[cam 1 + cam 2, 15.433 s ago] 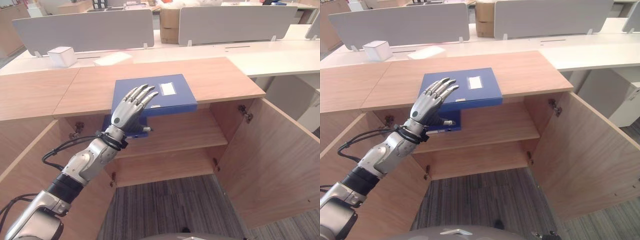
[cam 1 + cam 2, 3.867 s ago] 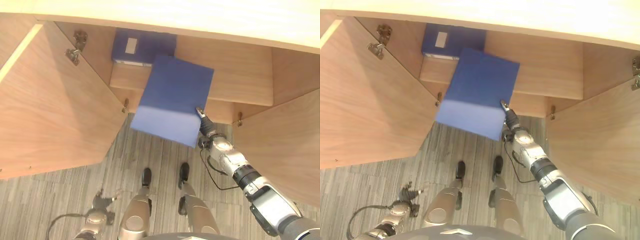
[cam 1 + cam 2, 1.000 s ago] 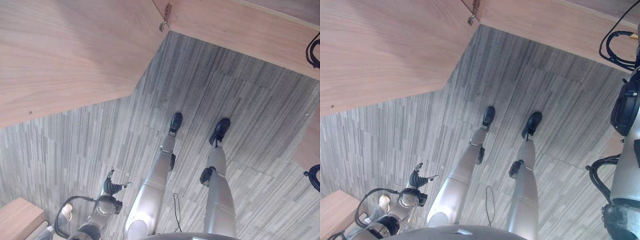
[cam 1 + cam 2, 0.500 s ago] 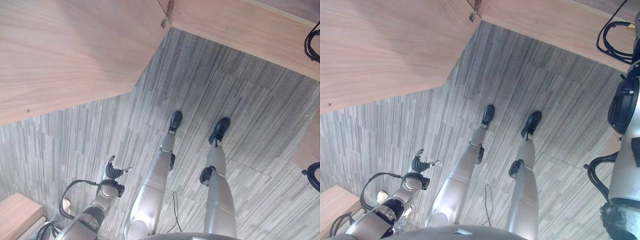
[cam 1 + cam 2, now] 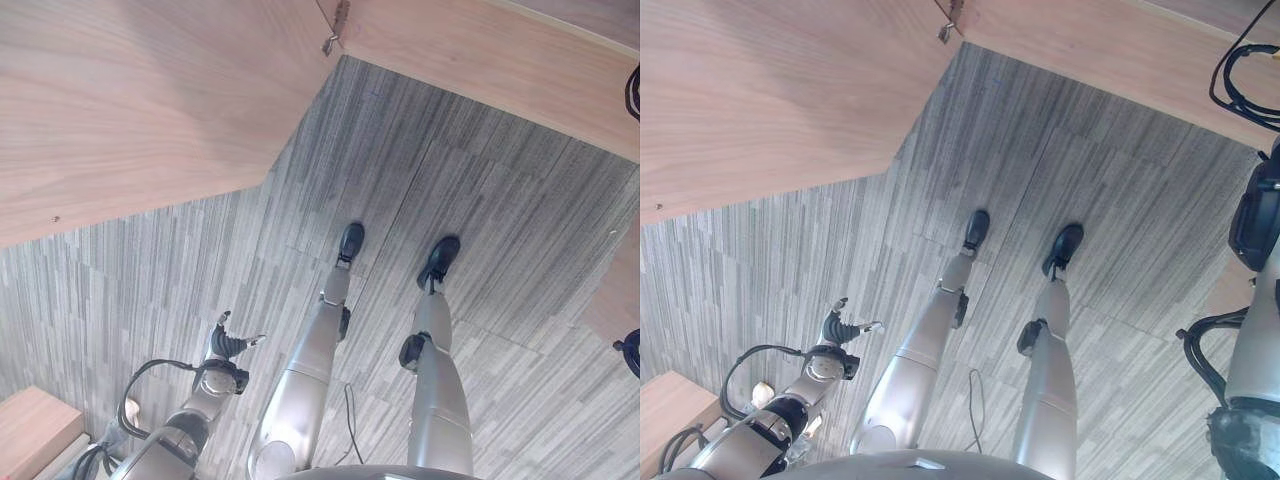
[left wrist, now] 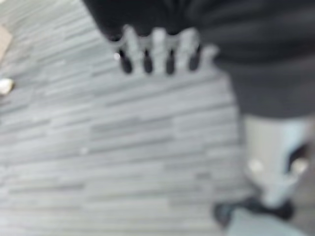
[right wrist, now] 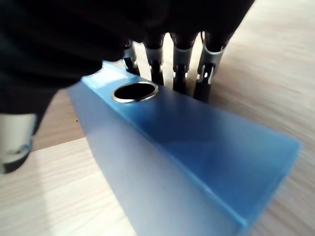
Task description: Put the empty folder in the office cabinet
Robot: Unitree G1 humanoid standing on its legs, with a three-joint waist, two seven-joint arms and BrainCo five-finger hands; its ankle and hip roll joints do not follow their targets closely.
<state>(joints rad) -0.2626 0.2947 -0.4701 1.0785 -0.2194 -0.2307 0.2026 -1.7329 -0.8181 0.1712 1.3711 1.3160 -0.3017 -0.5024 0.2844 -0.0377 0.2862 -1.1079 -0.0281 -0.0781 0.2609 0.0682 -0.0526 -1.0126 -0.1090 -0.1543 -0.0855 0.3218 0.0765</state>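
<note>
- Right robot hand [image 7: 182, 54] is seen in its wrist view open around the blue folder [image 7: 197, 147]: the fingers are hooked over the far edge of the spine end, next to the metal-rimmed finger hole [image 7: 134, 91]. The thumb is seen at the left edge, clear of the folder.
- The folder is seen against pale wooden boards [image 7: 59, 187], judged to be the inside of the office cabinet. Whether it is already resting on them cannot be told.
- Compared with the head views of a few seconds earlier, where the folder was held up in front of the open cabinet, the folder is now brought in over the wood. The placing is therefore judged nearly done, with the hand open at the folder.
- The head camera has been tipped down since then, so the grey striped floor [image 5: 450, 150] and the open cabinet door [image 5: 130, 100] are shown now. This is a shift of the view, not of the things.
- Left robot hand [image 5: 228, 345] is hung low over the floor with its fingers straight and apart, and nothing is held in it. Against the frame of half a second ago its place is unchanged; against a second ago more of its arm is brought into sight.
</note>
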